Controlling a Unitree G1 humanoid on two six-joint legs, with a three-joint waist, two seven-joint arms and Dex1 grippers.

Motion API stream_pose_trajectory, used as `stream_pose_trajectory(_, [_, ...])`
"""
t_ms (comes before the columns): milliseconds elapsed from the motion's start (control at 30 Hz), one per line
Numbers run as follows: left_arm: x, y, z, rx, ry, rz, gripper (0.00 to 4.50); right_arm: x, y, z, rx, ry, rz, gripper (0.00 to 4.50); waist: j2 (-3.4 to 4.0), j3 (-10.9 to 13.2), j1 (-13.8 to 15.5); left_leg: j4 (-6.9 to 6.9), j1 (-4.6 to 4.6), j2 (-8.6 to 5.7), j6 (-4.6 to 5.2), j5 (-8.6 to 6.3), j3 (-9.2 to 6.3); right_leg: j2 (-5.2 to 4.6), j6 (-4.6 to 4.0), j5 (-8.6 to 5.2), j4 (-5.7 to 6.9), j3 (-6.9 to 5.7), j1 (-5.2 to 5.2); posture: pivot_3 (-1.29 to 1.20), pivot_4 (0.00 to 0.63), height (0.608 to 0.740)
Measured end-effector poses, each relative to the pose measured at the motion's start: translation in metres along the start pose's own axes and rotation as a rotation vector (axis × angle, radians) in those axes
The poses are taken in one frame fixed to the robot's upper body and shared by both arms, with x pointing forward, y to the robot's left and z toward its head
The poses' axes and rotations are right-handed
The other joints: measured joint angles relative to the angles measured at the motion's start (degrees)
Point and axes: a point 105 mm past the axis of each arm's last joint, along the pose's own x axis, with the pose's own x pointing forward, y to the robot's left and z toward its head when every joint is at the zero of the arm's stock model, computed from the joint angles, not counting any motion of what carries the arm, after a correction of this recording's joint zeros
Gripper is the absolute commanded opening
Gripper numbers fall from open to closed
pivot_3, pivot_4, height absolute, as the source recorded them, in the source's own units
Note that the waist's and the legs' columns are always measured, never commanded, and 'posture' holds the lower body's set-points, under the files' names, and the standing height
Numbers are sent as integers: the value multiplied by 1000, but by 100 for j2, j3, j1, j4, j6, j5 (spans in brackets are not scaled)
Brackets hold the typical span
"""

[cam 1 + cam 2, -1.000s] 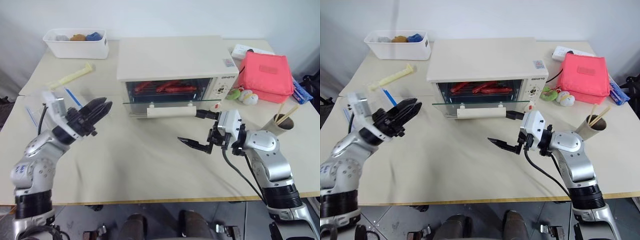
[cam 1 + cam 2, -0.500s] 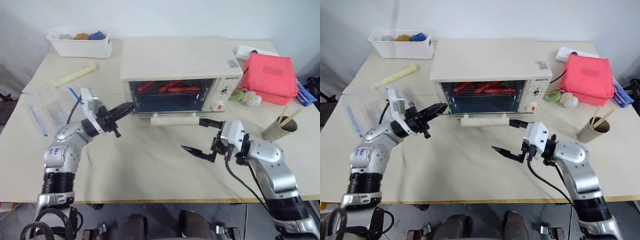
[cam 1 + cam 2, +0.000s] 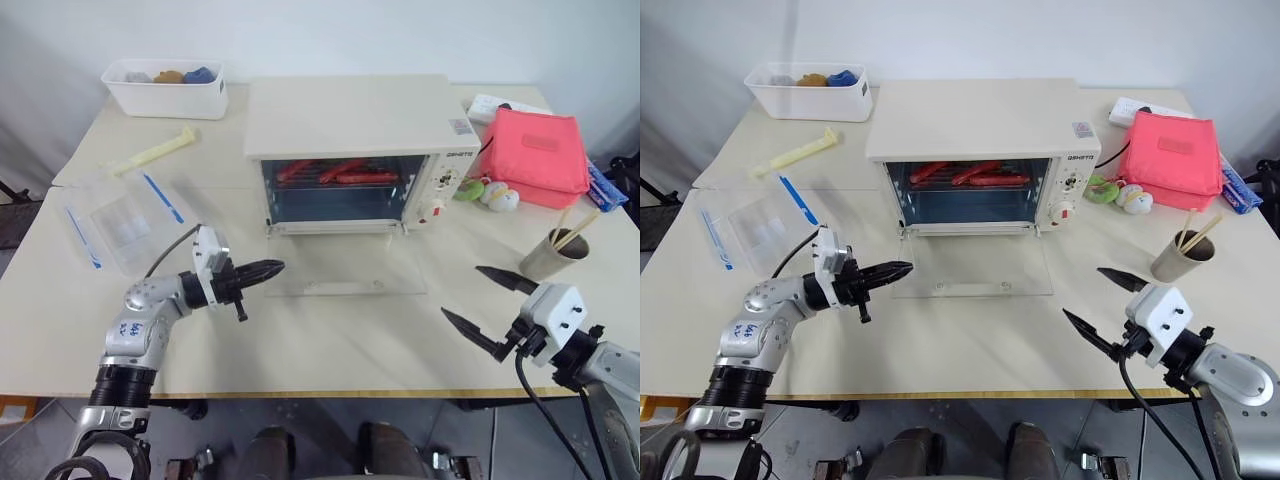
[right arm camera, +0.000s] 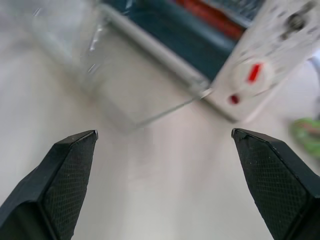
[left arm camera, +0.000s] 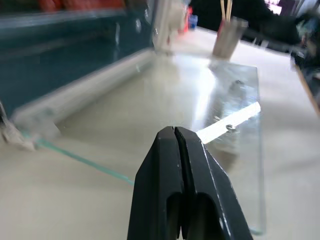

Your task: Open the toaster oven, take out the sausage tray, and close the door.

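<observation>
The cream toaster oven (image 3: 350,125) stands mid-table with its glass door (image 3: 345,270) folded down flat on the tabletop, the bar handle on its underside. Red sausages on the sausage tray (image 3: 332,172) lie inside the open cavity. My left gripper (image 3: 276,267) is shut with nothing in it, its tip at the door's left edge; the left wrist view shows the tip (image 5: 174,132) just over the glass (image 5: 220,95). My right gripper (image 3: 463,293) is wide open and empty, near the table's front edge to the right of the door, and it faces the oven's red-marked knob (image 4: 252,75).
A white bin (image 3: 165,88) stands at the back left, with a yellow object (image 3: 155,150) in front of it. A clear bag with blue stripes (image 3: 120,215) lies at the left. A pink bag (image 3: 530,150), small plush toys (image 3: 490,193) and a paper cup with chopsticks (image 3: 555,255) crowd the right.
The door swung from partly open down to flat on the table. My left gripper shut and sank to the door's left edge. My right arm drew back to the right, still open.
</observation>
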Motion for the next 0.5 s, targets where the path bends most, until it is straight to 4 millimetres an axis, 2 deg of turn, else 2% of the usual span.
stream_pose_trajectory(67, [-2,-2,-7,8,9,11,20,11,-9,12,-52,-35,-21,4500,0,0,-13,-2,-2,-1,1,-1,-6,-2,1,1,6,8,-6,0,150,740])
stream_pose_trajectory(133, [-3,-1,-6,30,5,32,20,31,-10,29,-123,-86,-6,4500,1,0,-8,-2,-4,0,1,-1,-9,-1,1,1,4,3,-6,0,150,740])
stream_pose_trajectory(233, [-3,0,-7,35,-15,74,20,67,6,53,-189,-165,60,4500,2,-1,-35,-3,-5,1,1,0,-15,0,1,1,6,3,-10,0,150,740])
stream_pose_trajectory(300, [-9,-4,-7,24,-36,97,20,99,13,66,-245,-160,27,4500,2,-1,-73,-2,-15,0,0,0,-19,-4,1,1,22,6,-28,0,150,740])
stream_pose_trajectory(333, [-10,-6,-6,20,-50,95,195,106,13,68,-271,-145,9,4500,2,-1,-79,-3,-24,-1,1,0,-22,-8,1,1,30,9,-43,0,150,740])
stream_pose_trajectory(400, [-23,-9,-2,7,-98,136,579,127,12,70,-350,-125,-38,4500,-3,-2,-95,-1,-31,-2,-2,-3,-23,-9,2,2,46,5,-55,0,150,740])
stream_pose_trajectory(500, [-43,-11,12,33,-151,210,1471,154,19,71,-477,-137,-59,4500,-3,-1,-117,-7,-35,-4,-3,-3,-22,-11,2,2,48,4,-65,0,150,740])
